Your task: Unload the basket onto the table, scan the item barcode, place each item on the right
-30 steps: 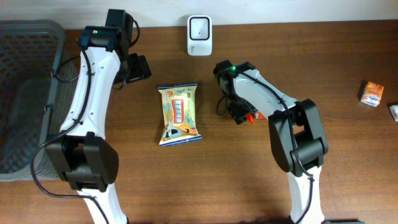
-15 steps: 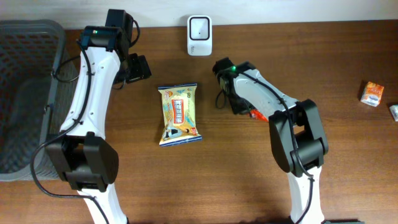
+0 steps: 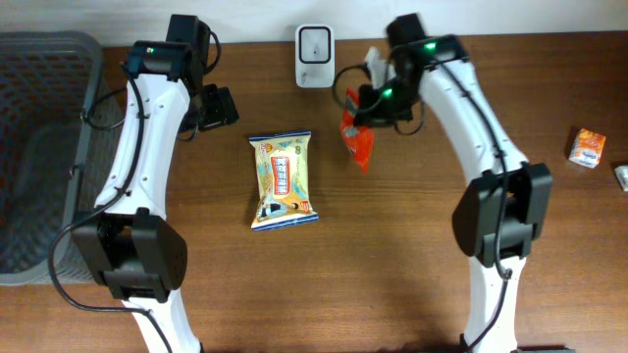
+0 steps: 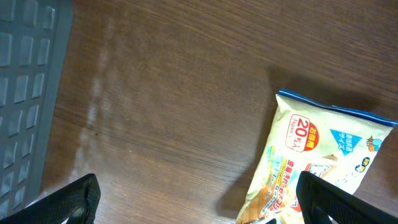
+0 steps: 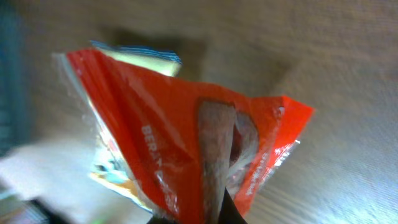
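My right gripper (image 3: 377, 96) is shut on the top edge of a red snack packet (image 3: 357, 138), which hangs above the table just right of the white barcode scanner (image 3: 314, 42). Seen from the right wrist, the red packet (image 5: 180, 137) fills the frame, pinched in the right gripper (image 5: 205, 214) at the bottom edge. A yellow snack bag (image 3: 283, 178) lies flat in the middle of the table. My left gripper (image 3: 218, 106) hovers open up and to the left of it. The left wrist view has the left gripper (image 4: 199, 205) wide over bare wood, with the yellow bag (image 4: 323, 149) at the right.
A dark mesh basket (image 3: 39, 147) stands at the table's left edge; its wall (image 4: 25, 93) also shows in the left wrist view. A small orange box (image 3: 587, 147) lies at the far right, with a pale object (image 3: 621, 175) just beyond it.
My right gripper has shut on the red packet, lifted it off the table, and carried it up toward the scanner. The left arm and the yellow bag have not moved.
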Robot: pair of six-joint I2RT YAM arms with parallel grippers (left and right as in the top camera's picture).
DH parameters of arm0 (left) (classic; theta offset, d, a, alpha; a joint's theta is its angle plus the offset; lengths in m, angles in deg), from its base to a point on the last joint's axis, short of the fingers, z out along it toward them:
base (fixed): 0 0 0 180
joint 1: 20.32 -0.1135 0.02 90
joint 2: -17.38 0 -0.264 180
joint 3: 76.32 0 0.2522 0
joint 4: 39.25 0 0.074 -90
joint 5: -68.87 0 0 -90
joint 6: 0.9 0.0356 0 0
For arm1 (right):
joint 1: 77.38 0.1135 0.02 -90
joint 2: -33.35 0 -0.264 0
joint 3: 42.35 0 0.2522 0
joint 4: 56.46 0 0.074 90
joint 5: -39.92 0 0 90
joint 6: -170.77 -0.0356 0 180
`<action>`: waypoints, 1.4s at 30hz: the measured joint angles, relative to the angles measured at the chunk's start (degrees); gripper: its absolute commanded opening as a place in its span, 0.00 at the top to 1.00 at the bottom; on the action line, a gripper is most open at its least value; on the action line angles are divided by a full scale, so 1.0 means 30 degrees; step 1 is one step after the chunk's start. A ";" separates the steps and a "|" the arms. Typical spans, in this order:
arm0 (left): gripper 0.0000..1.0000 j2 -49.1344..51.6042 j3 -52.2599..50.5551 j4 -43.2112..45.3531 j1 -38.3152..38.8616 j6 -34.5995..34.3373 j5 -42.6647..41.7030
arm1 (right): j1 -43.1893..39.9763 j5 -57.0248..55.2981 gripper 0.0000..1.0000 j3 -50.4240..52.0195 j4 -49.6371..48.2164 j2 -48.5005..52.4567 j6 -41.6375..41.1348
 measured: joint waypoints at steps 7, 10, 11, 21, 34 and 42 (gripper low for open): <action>0.01 0.0000 0.0000 -0.0015 0.0000 0.0000 -0.0007 | -0.3038 0.9930 0.96 0.3840 -0.4328 0.0000 -0.0313; 0.01 0.0000 0.0000 -0.0007 0.0000 -0.0007 0.0000 | -0.3228 1.0637 0.88 0.6739 -0.5581 0.0051 -0.0998; 0.01 0.0007 0.0000 -0.0015 0.0000 -0.0007 -0.0007 | -0.3235 1.0448 0.86 0.7140 -0.5566 0.0066 -0.1166; 0.01 0.0000 0.0000 0.0000 0.0000 0.0000 0.0000 | -0.6397 0.1515 0.70 0.7657 -0.1596 0.0073 -0.2098; 0.01 0.0007 0.0000 -0.0015 0.0000 -0.0007 0.0000 | -0.5880 -0.5967 0.89 0.1311 0.6302 -0.0364 -0.0532; 0.01 0.0000 0.0000 0.0000 0.0000 -0.0007 0.0000 | -0.3577 -0.6572 0.91 0.5996 0.1042 -0.0364 -0.0452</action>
